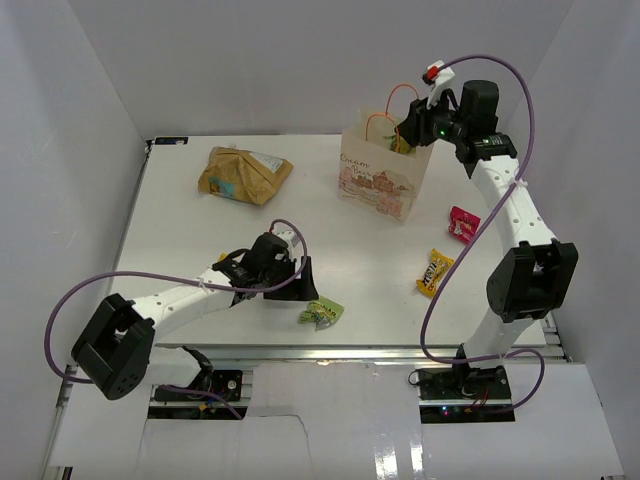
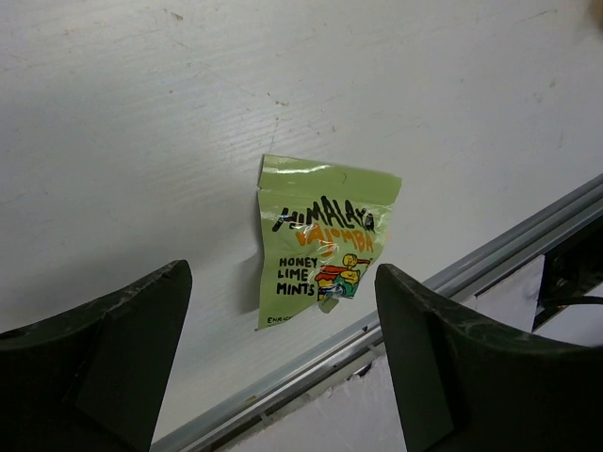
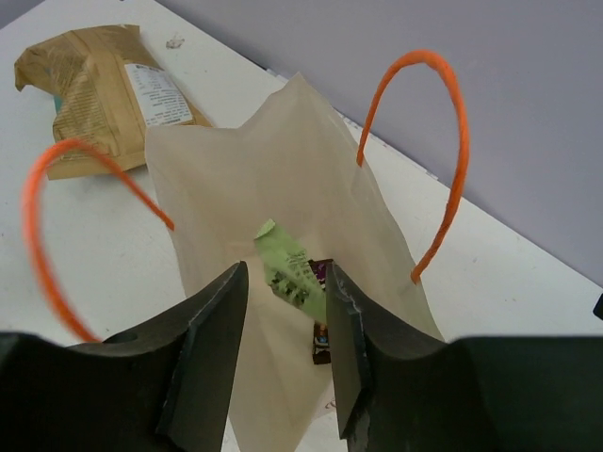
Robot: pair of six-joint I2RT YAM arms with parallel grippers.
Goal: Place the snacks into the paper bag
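The paper bag [image 1: 380, 172] stands upright at the back of the table. My right gripper [image 1: 412, 128] hovers over its mouth, open and empty. The right wrist view looks down into the bag [image 3: 236, 188] between the right gripper's [image 3: 285, 282] fingers, where a green packet [image 3: 290, 266] is dropping in and a purple packet [image 3: 322, 273] lies inside. A second green packet [image 1: 322, 312] lies near the table's front edge. My left gripper [image 1: 298, 282] is open just left of it. In the left wrist view this packet [image 2: 320, 245] lies flat ahead of the open left gripper [image 2: 283, 282], untouched. The tan-gold bag [image 1: 243, 175] lies at the back left.
A red-pink packet [image 1: 463, 224] and a yellow bar [image 1: 434, 272] lie right of the paper bag near the right arm. The bag's orange handles [image 3: 443, 141] stand up on both sides of the right gripper. The table's metal front rail [image 2: 443, 282] runs just past the green packet.
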